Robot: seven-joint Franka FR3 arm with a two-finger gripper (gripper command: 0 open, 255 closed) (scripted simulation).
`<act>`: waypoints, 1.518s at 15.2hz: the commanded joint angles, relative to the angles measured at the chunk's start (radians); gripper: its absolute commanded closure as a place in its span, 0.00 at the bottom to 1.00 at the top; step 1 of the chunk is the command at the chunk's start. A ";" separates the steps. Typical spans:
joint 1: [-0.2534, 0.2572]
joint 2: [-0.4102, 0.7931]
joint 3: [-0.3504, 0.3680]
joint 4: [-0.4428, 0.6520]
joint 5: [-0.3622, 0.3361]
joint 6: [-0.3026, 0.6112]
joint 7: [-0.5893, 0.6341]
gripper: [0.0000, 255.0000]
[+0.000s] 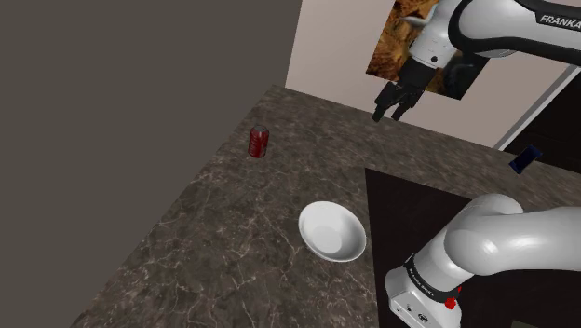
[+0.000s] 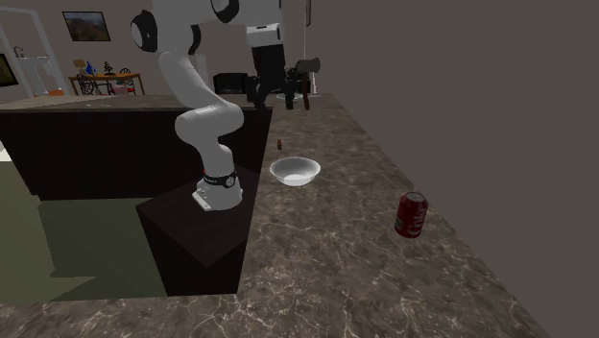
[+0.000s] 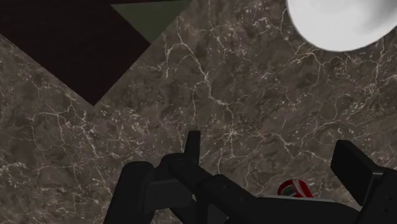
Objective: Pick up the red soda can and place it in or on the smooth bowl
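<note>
A red soda can (image 1: 259, 142) stands upright on the dark marbled counter (image 1: 214, 252), near the grey wall at the shoulder view's left. The white smooth bowl (image 1: 331, 231) rests on the counter closer to the stand. My black gripper (image 1: 390, 114) hangs high above the counter's far part, open and holding nothing. From the second exterior view the can (image 2: 411, 214) is at the right, the bowl (image 2: 295, 172) in the middle, and the gripper (image 2: 271, 96) above and behind the bowl. In the wrist view the fingers (image 3: 353, 167) stand wide apart; the can's top (image 3: 296, 189) peeks out just behind the hand, and the bowl (image 3: 337, 22) lies farther off.
The dark stand (image 2: 192, 235) adjoins the counter beside the bowl. A small blue object (image 1: 525, 158) sits at the shoulder view's far right. A tiny dark item (image 2: 279, 144) stands on the counter behind the bowl. A grey wall (image 1: 112, 112) borders the counter on the can's side.
</note>
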 commanded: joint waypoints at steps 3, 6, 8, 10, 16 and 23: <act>0.008 0.071 0.023 0.018 0.010 0.047 0.027 0.00; 0.018 0.182 0.055 0.055 0.020 0.112 0.067 0.00; 0.023 0.258 0.075 0.087 0.023 0.150 0.093 0.00; 0.027 0.336 0.094 0.124 0.024 0.184 0.120 0.00; 0.038 0.574 0.143 0.268 0.007 0.258 0.202 0.00; 0.057 0.859 0.179 0.496 -0.042 0.287 0.299 0.00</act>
